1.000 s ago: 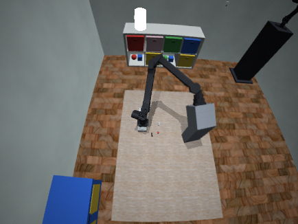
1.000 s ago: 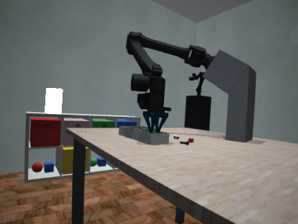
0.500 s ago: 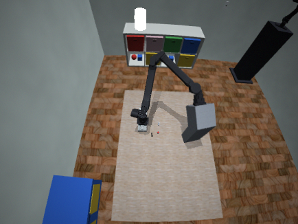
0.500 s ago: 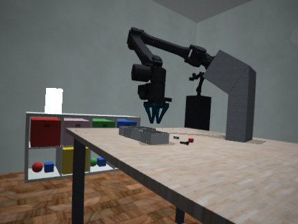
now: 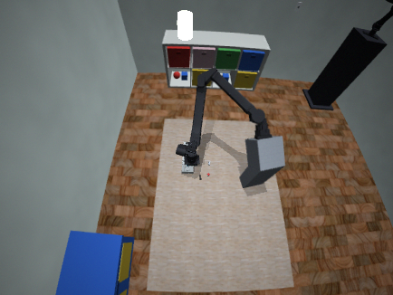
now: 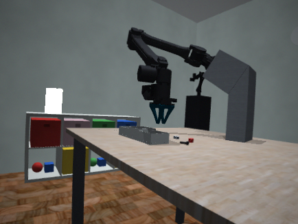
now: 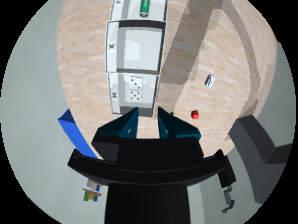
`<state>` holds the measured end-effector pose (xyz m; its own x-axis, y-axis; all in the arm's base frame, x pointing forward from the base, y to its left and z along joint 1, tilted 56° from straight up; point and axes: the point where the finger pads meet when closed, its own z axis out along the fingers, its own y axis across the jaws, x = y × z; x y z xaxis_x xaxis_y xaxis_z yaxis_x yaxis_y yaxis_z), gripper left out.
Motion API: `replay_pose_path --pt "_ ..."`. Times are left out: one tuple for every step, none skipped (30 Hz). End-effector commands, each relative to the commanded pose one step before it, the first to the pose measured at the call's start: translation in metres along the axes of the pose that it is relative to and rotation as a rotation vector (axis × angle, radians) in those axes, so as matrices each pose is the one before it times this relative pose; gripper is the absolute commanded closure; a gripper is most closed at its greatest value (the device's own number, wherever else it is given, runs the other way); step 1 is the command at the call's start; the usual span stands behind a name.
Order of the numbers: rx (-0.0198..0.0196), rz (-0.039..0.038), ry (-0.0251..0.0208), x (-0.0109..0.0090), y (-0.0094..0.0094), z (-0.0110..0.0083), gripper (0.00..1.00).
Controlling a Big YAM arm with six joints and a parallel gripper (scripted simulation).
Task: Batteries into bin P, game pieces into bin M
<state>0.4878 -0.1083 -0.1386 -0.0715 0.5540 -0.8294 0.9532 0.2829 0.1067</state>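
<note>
At the left of the exterior view a shelf unit (image 6: 82, 115) with coloured boxes stands against the wall, behind the near corner of the wooden table (image 6: 206, 172). Right of it, near the middle of the frame, a grey row of bins (image 6: 144, 135) rests on the table top. The gripper (image 6: 161, 121) hangs just above the row's right end, pointing straight down and clear of the rim. Its teal fingers (image 6: 155, 115) are parted a little, with a narrow gap between them and nothing in it.

Further right, three small things lie on the table near the bins: a pale blue-white piece (image 6: 176, 137), a black piece (image 6: 184, 143) and a red piece (image 6: 191, 140). They are too small to identify. Behind them stands a black column (image 6: 198, 111), and at the right edge is the grey mount (image 6: 237, 103) that carries the arm.

In the wrist view the bin row runs up the centre-left of the frame in three compartments. A white domino (image 7: 135, 90) lies in the nearest one, just beyond the fingertips and untouched by them. The middle compartment (image 7: 139, 48) shows only its floor, and a green battery (image 7: 145, 4) lies in the farthest. The mark on the middle bin's left wall is an X. To the right, the pale piece and the red piece sit apart on the bare wood.
</note>
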Motion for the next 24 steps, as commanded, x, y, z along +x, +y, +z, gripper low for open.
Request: replay_pose_path --pt "-0.01338 -0.15818 0.00525 0.03024 -0.03528 -0.01283 0.7" --pt "0.00197 -0.02171 0.00002 0.00454 -0.00744 -0.00052 0.7" --pt "0.00272 -0.02369 0.00038 0.00467 -0.00732 -0.00056 0.7" --pt "0.00366 -0.02583 0.00059 0.0047 -0.00728 -0.00054 0.7" --pt "0.00437 -0.02794 0.00107 0.00488 -0.00716 -0.00053 0.7" --pt "0.00495 -0.02987 0.00151 0.00506 -0.00702 -0.0005 0.7" --pt "0.00535 -0.03144 0.00188 0.00526 -0.00686 -0.00047 0.7" --pt "0.0 0.0 0.0 0.0 0.0 0.0 0.7" --pt "0.0 0.0 0.0 0.0 0.0 0.0 0.7" --pt "0.0112 -0.09007 0.00763 0.00547 -0.0067 -0.00042 0.7" --pt "0.0055 -0.03261 0.00277 0.00602 -0.00622 -0.00028 0.7" --pt "0.00485 -0.03286 0.00195 0.00621 -0.00598 -0.00028 0.7" --pt "0.00387 -0.03016 0.00118 0.00639 -0.00577 -0.00025 0.7" --pt "0.00269 -0.02697 0.00021 0.00654 -0.00558 -0.00023 0.7" --pt "0.00157 -0.02404 -0.00072 0.00475 -0.00383 -0.00017 0.7" --pt "0.0008 -0.02233 -0.00133 0.0 0.00004 -0.00002 0.7" --pt "0.00342 -0.02389 0.00104 -0.00083 -0.0036 0.00359 0.7" --pt "0.00327 -0.02678 0.00236 -0.00063 -0.00333 0.00327 0.7" --pt "0.00154 -0.02757 0.0013 -0.0001 -0.00061 0.0006 0.7" --pt "0.0013 -0.02828 0.00109 0.00001 0.00005 -0.00003 0.7" --pt "0.00104 -0.02903 0.00039 -0.00276 0.0007 -0.00083 0.7" --pt "0.00094 -0.02905 -0.00013 -0.00386 0.00081 -0.00117 0.7" --pt "0.00122 -0.02788 -0.00001 -0.00075 0.00019 -0.00027 0.7" --pt "0.0012 -0.02702 -0.00018 0.00044 0.0 0.00009 0.7"
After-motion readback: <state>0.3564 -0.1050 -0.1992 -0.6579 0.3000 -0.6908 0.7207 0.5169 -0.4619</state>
